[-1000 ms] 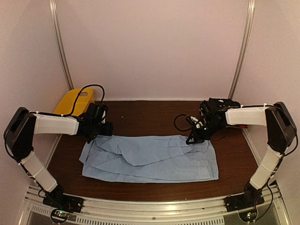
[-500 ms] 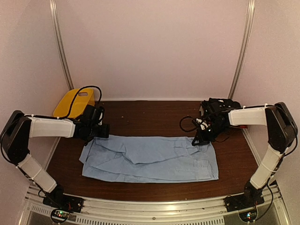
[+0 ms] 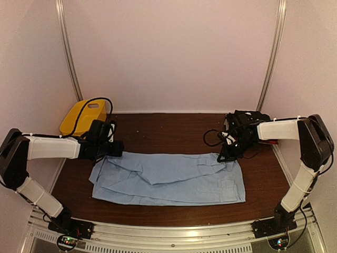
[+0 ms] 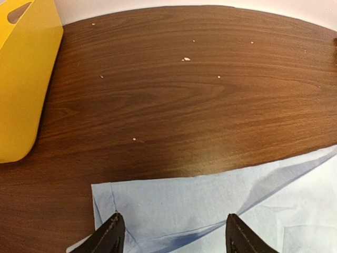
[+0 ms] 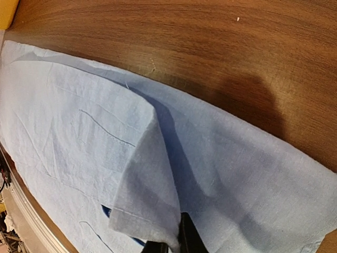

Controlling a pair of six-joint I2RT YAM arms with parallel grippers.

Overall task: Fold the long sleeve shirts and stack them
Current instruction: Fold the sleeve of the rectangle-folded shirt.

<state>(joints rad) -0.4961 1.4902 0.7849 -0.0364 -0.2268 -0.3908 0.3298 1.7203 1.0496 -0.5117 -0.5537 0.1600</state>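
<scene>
So the light blue shirt [image 3: 174, 182] is lying flat and spread out lengthwise across the middle of the table [image 3: 168, 132], a bit closer to the table's near edge than its far one, with some creases and a loose fold running through its upper half. The left gripper [image 3: 117, 148] sits low over the left side of the table, right at the shirt's far-left corner. From the left wrist cam its jaws are spread wide with nothing in them, and that corner of the cloth lies flat between the two fingertips [image 4: 111, 232]. The right gripper [image 3: 224, 156] is over on the right side of the table at the shirt's far edge. In the right wrist cam the jaws look pinched together on a flap of blue fabric that rises off the rest of the shirt and throws a shadow beside it. A yellow basket [image 3: 81, 117] is parked at the table's far-left corner, apart from the shirt.
</scene>
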